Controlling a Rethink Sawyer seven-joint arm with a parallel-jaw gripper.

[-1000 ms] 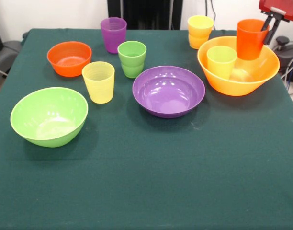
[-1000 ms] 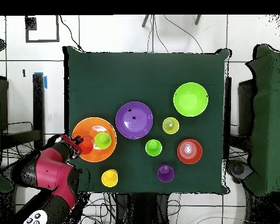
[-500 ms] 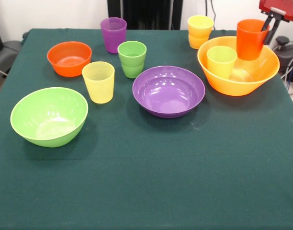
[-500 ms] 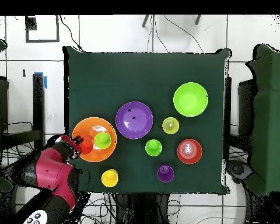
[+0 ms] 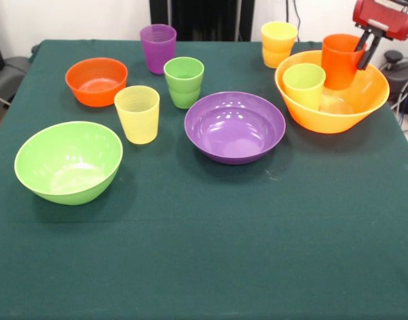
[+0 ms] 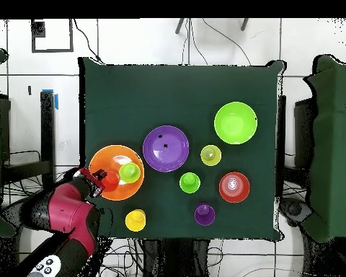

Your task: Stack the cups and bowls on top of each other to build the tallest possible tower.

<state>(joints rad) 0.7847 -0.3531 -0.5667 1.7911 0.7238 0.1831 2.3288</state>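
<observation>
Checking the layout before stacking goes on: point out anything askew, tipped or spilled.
Only the orange cup looks askew: gripped at its rim by the gripper, it leans inside the yellow-orange bowl beside the upright lime cup. Nothing is tipped or spilled.

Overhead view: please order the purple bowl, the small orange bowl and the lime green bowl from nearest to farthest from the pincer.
Measured from the pincer:
1. purple bowl, at the table's middle.
2. small orange bowl, toward the picture's right.
3. lime green bowl, at the upper right corner.

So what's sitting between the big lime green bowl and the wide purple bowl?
In the front view, the pale yellow cup stands between the lime green plastic bowl and the purple plastic bowl.
</observation>
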